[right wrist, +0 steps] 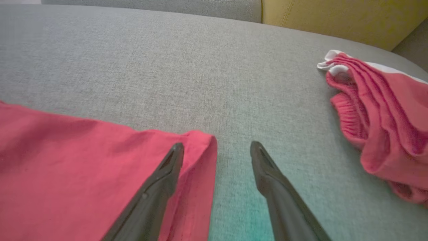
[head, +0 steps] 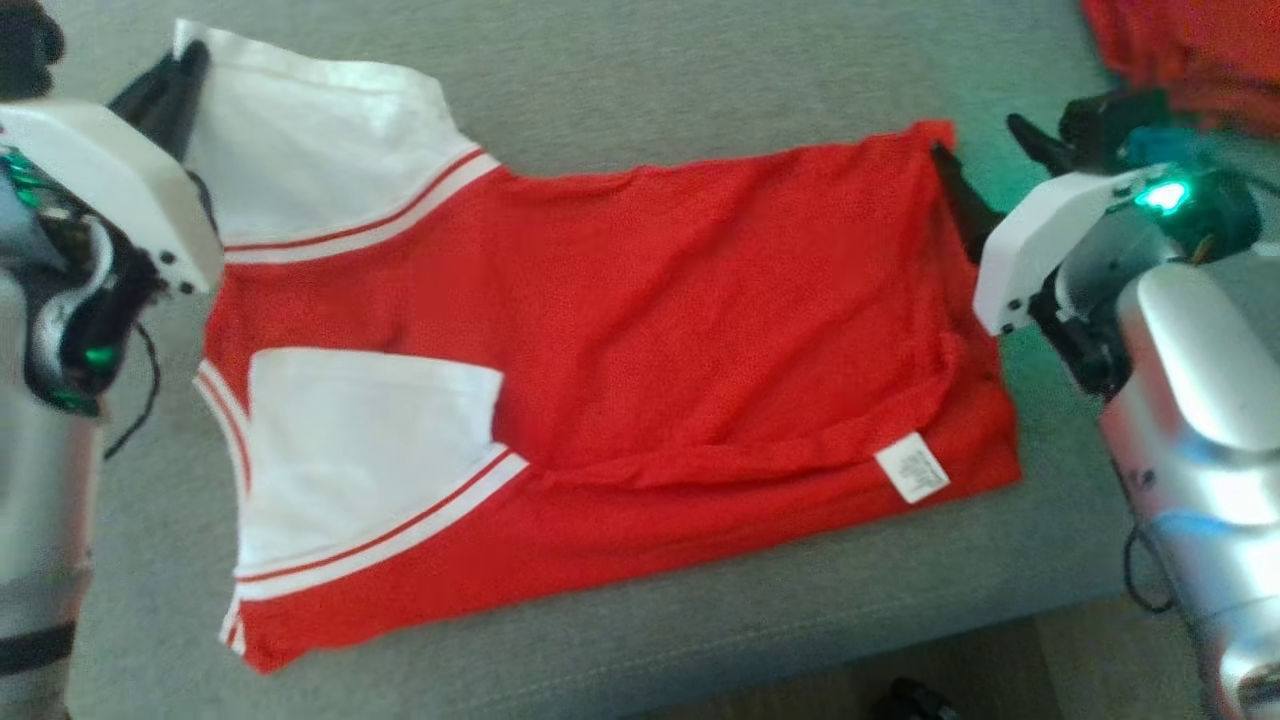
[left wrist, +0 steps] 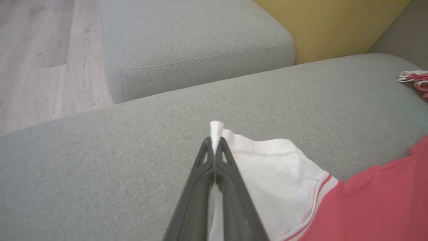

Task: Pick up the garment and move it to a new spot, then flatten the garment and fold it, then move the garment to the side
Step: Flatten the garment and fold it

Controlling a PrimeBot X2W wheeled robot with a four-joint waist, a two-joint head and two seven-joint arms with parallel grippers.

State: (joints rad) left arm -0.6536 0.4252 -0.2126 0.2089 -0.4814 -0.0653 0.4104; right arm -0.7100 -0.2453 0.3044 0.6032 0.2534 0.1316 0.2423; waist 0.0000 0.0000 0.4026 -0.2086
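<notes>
Red fabric garment with white sleeves [head: 640,330] lies spread fairly flat across the grey woven sofa cushion [head: 700,80]. A small white care label [head: 912,467] is turned up near the hem.

I read the left gripper [left wrist: 215,139] as pinched tight on the far white sleeve's corner, with a tuft of cloth poking past the tips.

Right gripper [right wrist: 217,145] stands wide and holds nothing. One finger is over the red hem corner, the other over bare cushion.

A second, crumpled red garment [right wrist: 384,113] sits apart on the rig's right.
</notes>
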